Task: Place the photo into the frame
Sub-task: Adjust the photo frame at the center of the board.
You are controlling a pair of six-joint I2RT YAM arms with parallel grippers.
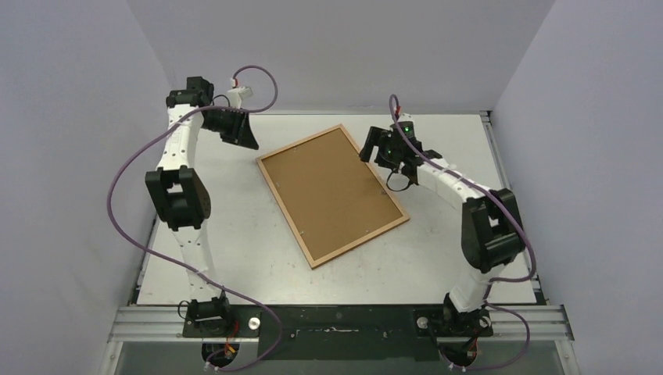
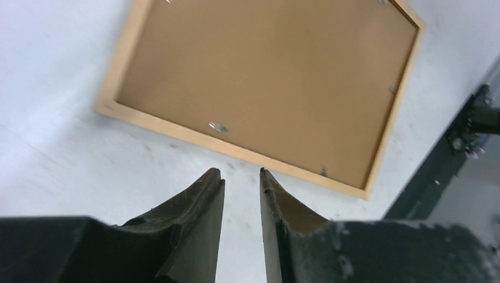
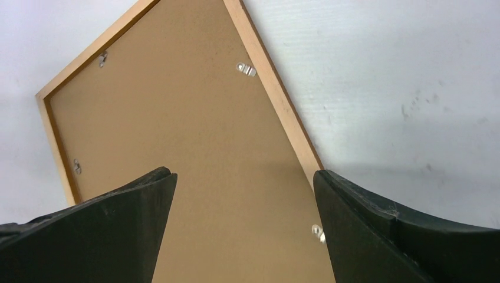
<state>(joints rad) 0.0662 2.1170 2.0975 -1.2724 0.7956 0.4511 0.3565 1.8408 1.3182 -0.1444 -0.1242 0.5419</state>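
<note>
Left tool (image 2: 239, 172) hangs barely parted, right tool (image 3: 244, 174) spread wide, both empty. Between them the frame (image 3: 276, 88) lies back-up, long axis slanting far-left to near-right, on a white worktop (image 1: 234, 250) enclosed by pale walls (image 1: 336, 47).

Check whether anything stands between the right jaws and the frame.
Nothing visible does. The right gripper, jaws wide open and empty, hangs over the edge of the frame, which lies back-up on the table with its fibreboard backing held by metal clips.
</note>
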